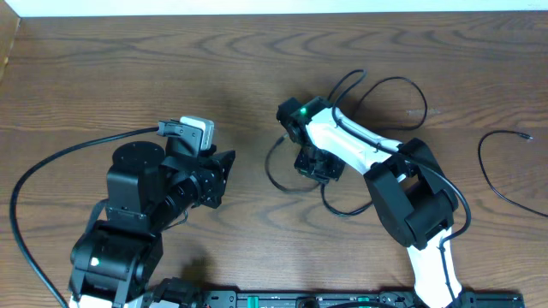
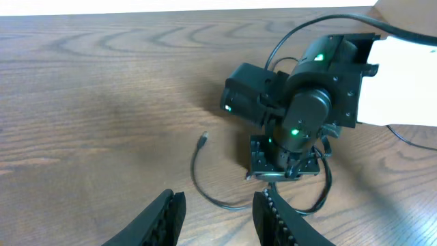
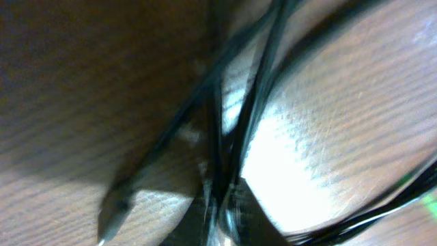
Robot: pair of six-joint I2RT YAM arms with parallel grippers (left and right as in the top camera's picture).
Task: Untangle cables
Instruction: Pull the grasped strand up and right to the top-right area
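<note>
Black cables (image 1: 271,174) lie looped on the wooden table around my right gripper (image 1: 315,166), which points straight down at them. Close up in the right wrist view, several black cable strands (image 3: 263,89) cross and run into my right gripper (image 3: 224,208), which is shut on them. A small plug end (image 3: 113,205) lies just to the left. My left gripper (image 2: 218,219) stands open and empty, short of a cable loop (image 2: 199,184) whose plug (image 2: 203,140) rests on the table. From above, the left gripper (image 1: 229,175) is left of the tangle.
Another black cable (image 1: 490,178) curves alone at the far right of the table. The thick black wire (image 1: 51,162) of the left arm arcs across the left side. The table's far edge (image 1: 274,12) runs along the top.
</note>
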